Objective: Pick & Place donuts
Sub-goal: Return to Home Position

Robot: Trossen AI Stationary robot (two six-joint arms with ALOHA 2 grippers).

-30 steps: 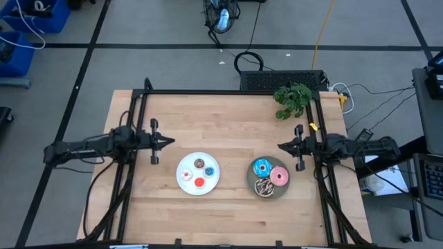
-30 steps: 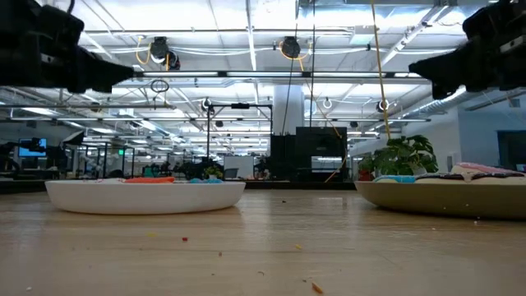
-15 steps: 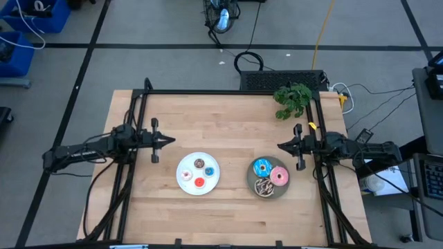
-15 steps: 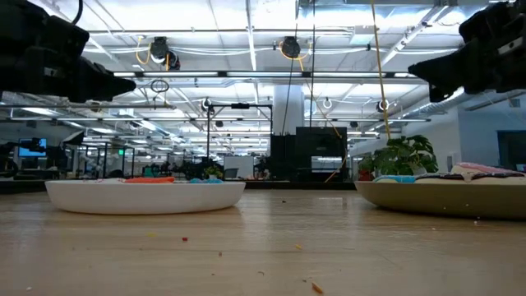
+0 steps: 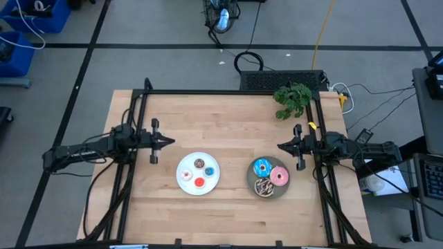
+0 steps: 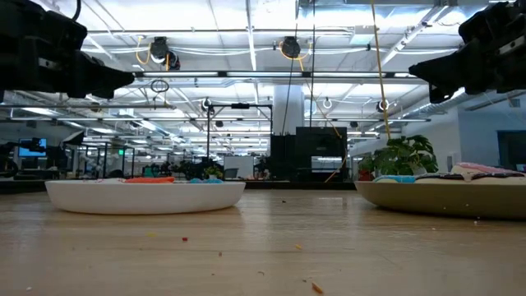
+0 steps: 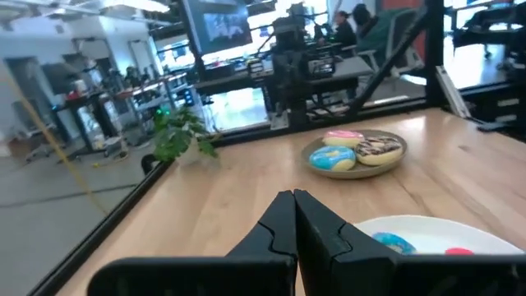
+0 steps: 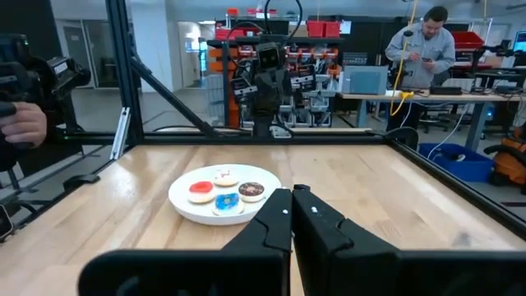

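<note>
I judge the job done. The larger donuts (image 5: 261, 167) sit on the grey plate (image 5: 251, 173) at right, and the small donuts (image 5: 199, 182) on the white plate (image 5: 187, 163) at left. The left gripper (image 5: 168, 141) and right gripper (image 5: 280, 146) are pinched closed and empty, out at the side edges of the surface (image 5: 228, 117).

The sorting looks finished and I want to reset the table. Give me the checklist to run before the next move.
1. Larger donuts on the grey plate: large blue donut, pink donut and drizzled dark donut all lie on it. Ok.
2. Tiny donuts on the white plate: tiny brown donut, tiny blue donut and tiny red donut lie on it. Ok.
3. Left gripper shut, holding nothing, at the table's left side. Ok.
4. Right gripper shut, holding nothing, at the table's right side. Ok.
5. People away from the table: a hand shows beyond the table's near side. Cannot tell how near.
</note>
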